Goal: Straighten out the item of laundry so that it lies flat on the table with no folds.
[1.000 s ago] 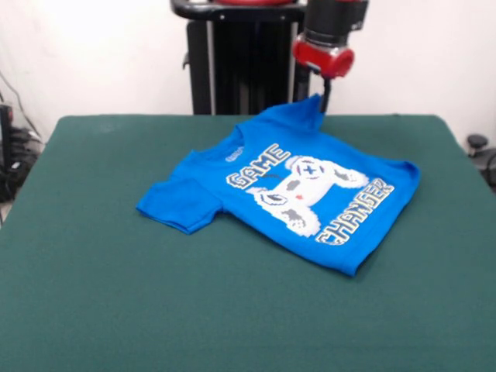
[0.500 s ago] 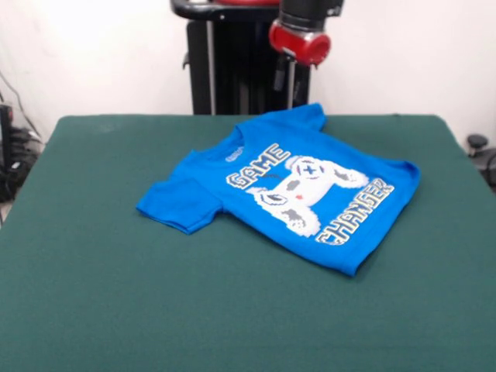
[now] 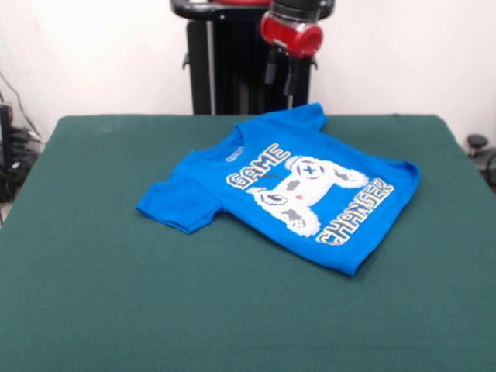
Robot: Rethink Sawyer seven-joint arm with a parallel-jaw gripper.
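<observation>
**Blue shirt lies slantwise on the green table, gripper raised behind it**

The item of laundry point(image 3: 298, 190), a bright blue short-sleeved T-shirt, lies print side up on the table point(image 3: 116, 294), a little right of centre and toward the far half in the front view. Its long axis runs on a diagonal: the collar end points toward the picture's left and slightly away from the camera, and the hem runs along the right side down to a corner at the lower right. One sleeve spreads out at the left near side; the other reaches toward the far edge of the table, ending in a small raised point. The white game controller and the "GAME CHANGER" lettering follow the same slant. The cloth looks mostly spread, with a slight ridge along the right hem.

The gripper point(image 3: 281, 74) hangs above the far edge of the table, clear of the shirt and just over that far sleeve. Its two dark fingers point(image 3: 270, 70) stand apart with nothing between them. The black pedestal point(image 3: 225, 66) rises behind it.
</observation>
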